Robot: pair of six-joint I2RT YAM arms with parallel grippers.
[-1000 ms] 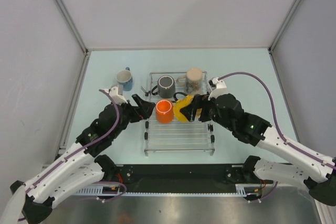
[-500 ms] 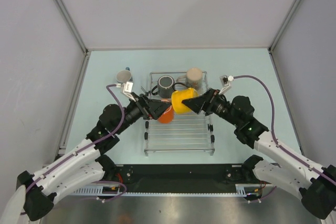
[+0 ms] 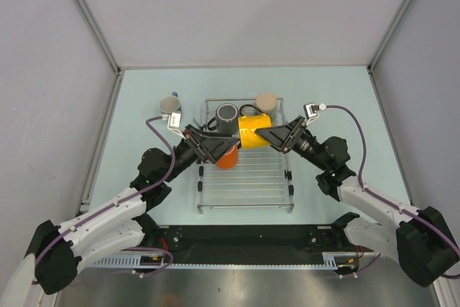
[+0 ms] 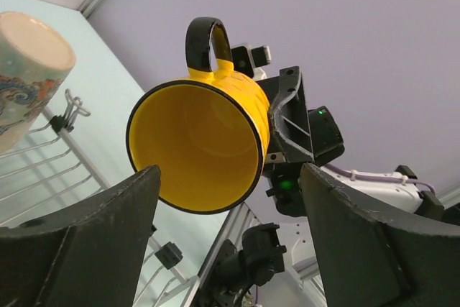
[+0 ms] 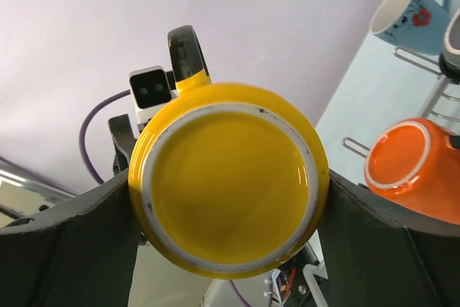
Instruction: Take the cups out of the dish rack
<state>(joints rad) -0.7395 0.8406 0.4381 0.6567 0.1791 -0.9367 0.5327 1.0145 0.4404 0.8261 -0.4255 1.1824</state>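
Pinching yellow mug (image 3: 253, 131) sideways in right hand (image 3: 263, 136) over 12 o'clock half of dish rack (image 3: 244, 185); left hand (image 3: 221, 147) spread at mug's mouth, not touching. Risk: early release, drop onto orange mug (image 3: 228, 160) below.

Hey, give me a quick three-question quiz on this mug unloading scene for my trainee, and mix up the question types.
1. True or false: the orange mug sits upside down on the dish rack.
2. Fill in: the yellow mug is held by the ____ claw.
3. The blue mug stands: A) on the rack, B) on the table beside the rack, C) in a claw.
Key: 1 true; 2 right claw; 3 B.
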